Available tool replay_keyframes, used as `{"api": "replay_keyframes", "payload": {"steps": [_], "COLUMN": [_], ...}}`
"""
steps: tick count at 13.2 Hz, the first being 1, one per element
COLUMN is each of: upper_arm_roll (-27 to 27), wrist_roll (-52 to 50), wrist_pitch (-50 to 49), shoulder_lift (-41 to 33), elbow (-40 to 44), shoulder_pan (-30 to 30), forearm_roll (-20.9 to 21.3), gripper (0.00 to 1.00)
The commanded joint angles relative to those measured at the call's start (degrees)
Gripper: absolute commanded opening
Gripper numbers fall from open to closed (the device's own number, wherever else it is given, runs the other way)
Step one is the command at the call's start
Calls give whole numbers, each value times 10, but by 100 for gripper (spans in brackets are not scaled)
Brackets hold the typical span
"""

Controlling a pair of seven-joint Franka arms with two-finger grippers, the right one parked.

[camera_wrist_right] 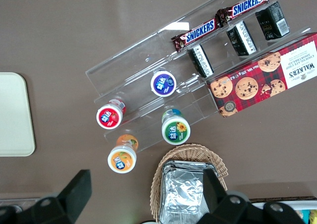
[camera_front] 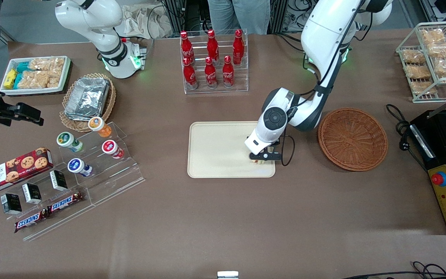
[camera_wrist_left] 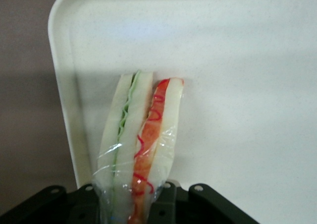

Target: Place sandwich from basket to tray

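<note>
Snickers bars: nearest the front camera, on the lowest step of a clear acrylic stand, far from the tray toward the parked arm's end of the desk.
Desk: brown surface carrying everything.
Tray: cream, flat, rounded corners, near the middle of the desk; taken here as the landmark.
Hand: low over the tray's corner nearest the basket and the front camera; its black fingers are clamped on the sandwich.
Sandwich: wrapped in clear film, held on edge between the fingers, green and red filling lines showing between pale bread slices; it is over the tray's surface just inside the rim. Whether it touches the tray cannot be told.
Basket: reddish-brown wicker, round, just beside the tray toward the working arm's end of the desk.
Cola bottles: red, in a clear rack, farther from the front camera than the tray.
Foil container: in a lighter wicker basket, well apart from the tray toward the parked arm's end.
Cookie box: red, on the acrylic stand.
</note>
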Motion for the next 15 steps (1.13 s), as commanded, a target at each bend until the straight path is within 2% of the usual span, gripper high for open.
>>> {"api": "replay_keyframes", "payload": {"steps": [1,6,8,10,13,15], "upper_arm_roll": [10,10,12,21,64,107], "wrist_roll": [1,-46,-76,-79,-69,-14], "wrist_pitch": [-3,-6,-15,-27,-110,-212], "shoulder_lift": [4,3,-20,-66,-142,-175], "elbow": [7,26,32,31,51,96], "shoulder_pan": [-8,-6,-6,-2,0,1], "forearm_roll": [24,24,28,52,56,55], "gripper": [98,100,100,100,100,100]}}
